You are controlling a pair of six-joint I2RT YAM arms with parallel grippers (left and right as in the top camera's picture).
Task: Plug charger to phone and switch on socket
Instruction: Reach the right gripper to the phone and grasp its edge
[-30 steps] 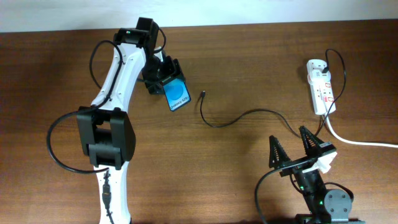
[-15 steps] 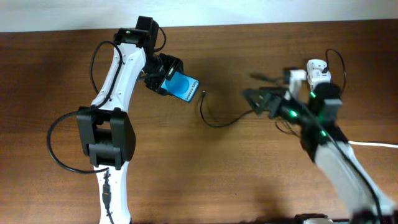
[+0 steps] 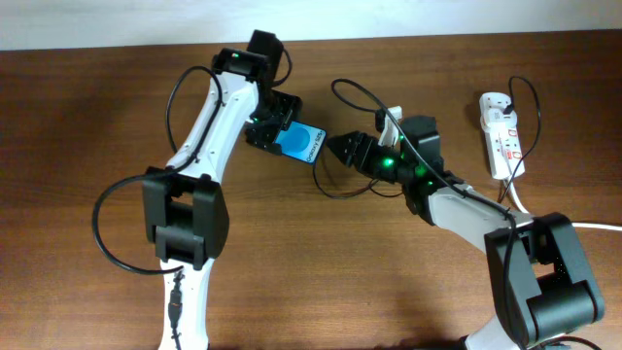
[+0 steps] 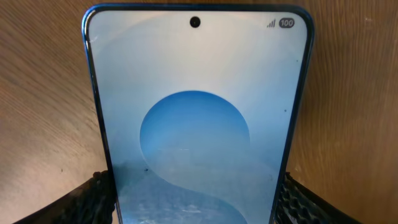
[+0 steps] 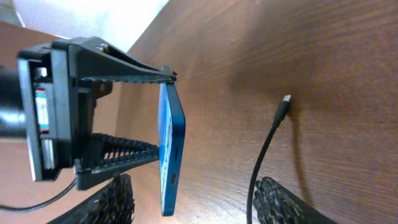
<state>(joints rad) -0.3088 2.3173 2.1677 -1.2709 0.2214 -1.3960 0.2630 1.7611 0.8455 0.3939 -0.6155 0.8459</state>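
My left gripper (image 3: 280, 133) is shut on the phone (image 3: 305, 144), holding it by its lower sides, bright blue screen up, above the table's middle back. The phone fills the left wrist view (image 4: 196, 118). The charger, a thin black cable (image 3: 335, 193), lies on the table. Its plug tip (image 5: 285, 103) rests loose to the right of the phone's edge (image 5: 171, 149). My right gripper (image 3: 344, 148) is open and empty just right of the phone. In the right wrist view its fingers (image 5: 193, 202) straddle the phone's end and the cable. The white socket (image 3: 501, 136) lies at the far right.
A thick white cord (image 3: 569, 223) runs from the socket off the right edge. The charger's cable passes under my right arm toward the socket. The robots' thicker black cables loop beside the left arm (image 3: 107, 228). The table is brown wood.
My right arm swung from the front right across to the middle, its gripper now beside the phone. My left gripper carried the phone to the right and turned it toward the cable tip.
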